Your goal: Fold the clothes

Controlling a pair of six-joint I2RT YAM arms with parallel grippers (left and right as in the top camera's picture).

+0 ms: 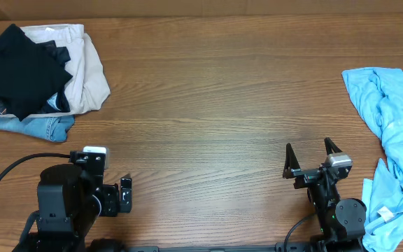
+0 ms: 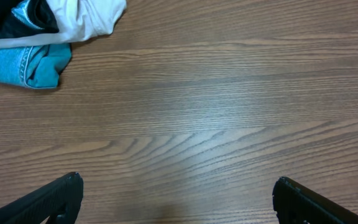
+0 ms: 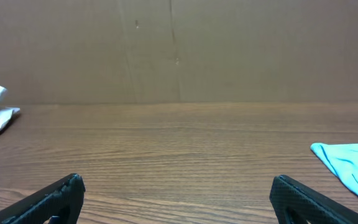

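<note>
Folding not begun: clothes [image 1: 16,66] are lying bunched on the table; left gripper [image 1: 126,194], right gripper [image 1: 308,150] are holding fingers apart, empty.

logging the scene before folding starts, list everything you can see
black garment: 1, black, on top of the pile at the table's far left corner
cream garment: 1, off-white, same pile, under and beside the black one
denim piece: 1, blue, bottom of that pile
light blue garment: 1 as far as shows, light blue, crumpled along the right edge
table: 1, brown wood grain, under everything
left end effector: 1, black, near edge on the left, open, empty
right end effector: 1, black, near edge on the right, open, empty
</note>
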